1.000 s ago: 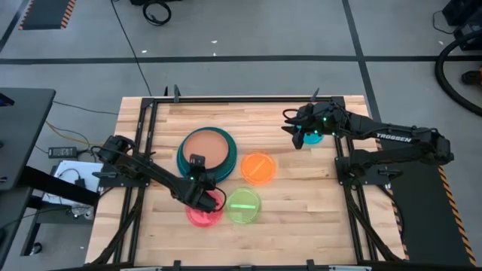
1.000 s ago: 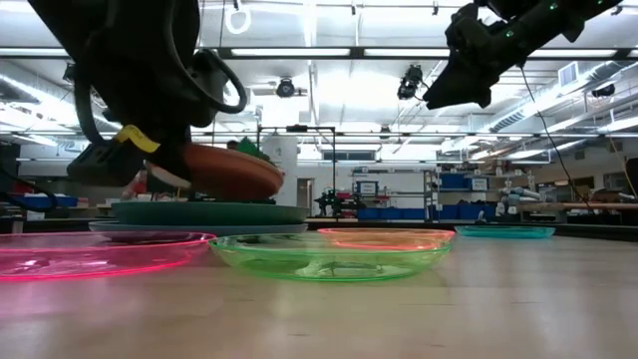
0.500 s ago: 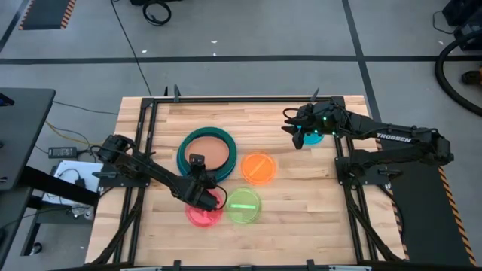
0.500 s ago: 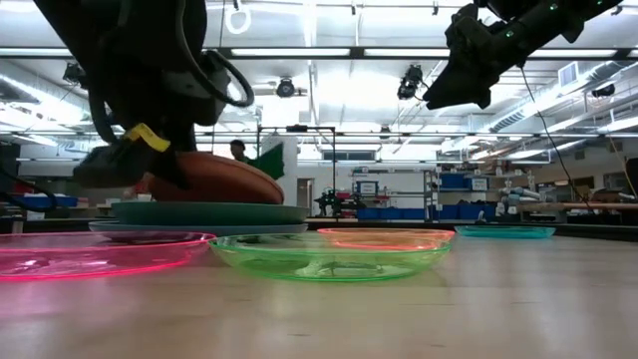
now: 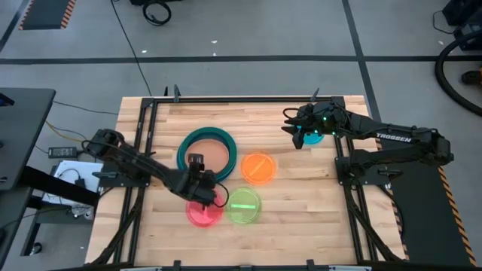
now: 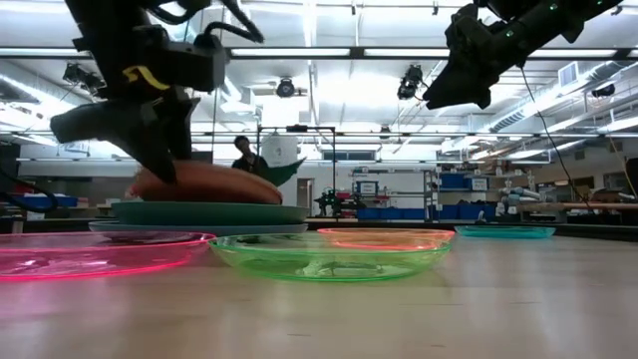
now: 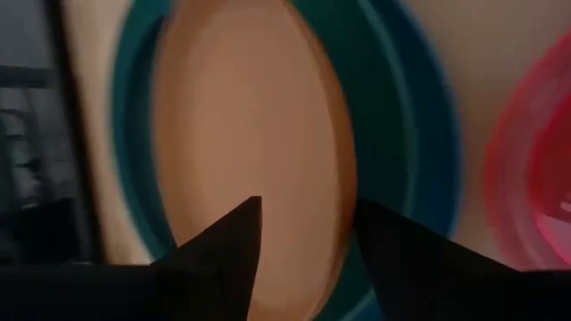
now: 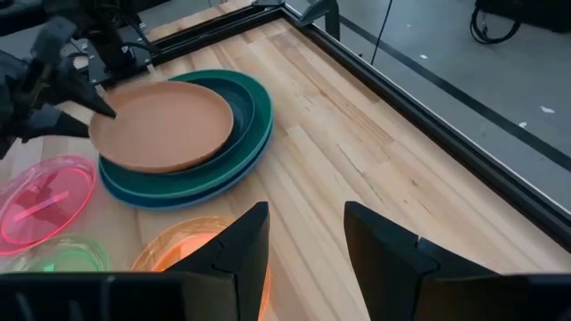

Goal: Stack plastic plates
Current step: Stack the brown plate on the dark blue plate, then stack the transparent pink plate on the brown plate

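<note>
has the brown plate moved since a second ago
Yes. The brown plate was tilted, overhanging the teal stack's near rim; now it is still tilted, farther forward on the stack.

Bright ceiling strip lights [image 6: 419, 52] glare overhead; my left wrist camera smears the brown plate [image 7: 250, 169] into soft blur.

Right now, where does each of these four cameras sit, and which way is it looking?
High view: above the table, looking straight down; both arms show.
Low view: at tabletop height, looking level across the green plate into the room; both arms hang in from above.
Left wrist view: on the left arm, facing the brown plate; its two dark fingers show.
Right wrist view: on the right arm, overlooking the table; own fingers show.
All four share the brown plate.
</note>
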Available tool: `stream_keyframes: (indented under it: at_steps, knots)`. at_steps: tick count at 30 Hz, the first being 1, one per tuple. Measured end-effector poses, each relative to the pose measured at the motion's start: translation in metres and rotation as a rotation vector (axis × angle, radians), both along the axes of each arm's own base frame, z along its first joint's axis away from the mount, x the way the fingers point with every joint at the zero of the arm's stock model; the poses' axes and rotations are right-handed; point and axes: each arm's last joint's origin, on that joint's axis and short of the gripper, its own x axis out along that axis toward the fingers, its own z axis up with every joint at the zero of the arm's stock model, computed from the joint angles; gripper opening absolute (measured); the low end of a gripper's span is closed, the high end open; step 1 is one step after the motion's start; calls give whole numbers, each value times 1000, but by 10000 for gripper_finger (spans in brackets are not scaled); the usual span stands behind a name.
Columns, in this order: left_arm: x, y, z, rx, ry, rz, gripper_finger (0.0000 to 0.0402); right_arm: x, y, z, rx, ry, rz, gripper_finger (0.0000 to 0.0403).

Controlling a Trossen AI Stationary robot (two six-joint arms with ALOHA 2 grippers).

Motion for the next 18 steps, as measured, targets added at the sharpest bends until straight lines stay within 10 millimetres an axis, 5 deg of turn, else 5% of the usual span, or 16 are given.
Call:
stream_keyframes:
  at_steps: [12, 18]
  knots:
    - [5, 22, -1, 0, 80, 6, 181, 0, 0, 0, -4, 1, 3, 158]
    - [4, 17, 8, -121, 33, -13, 180, 0, 0, 0, -4, 7, 4, 158]
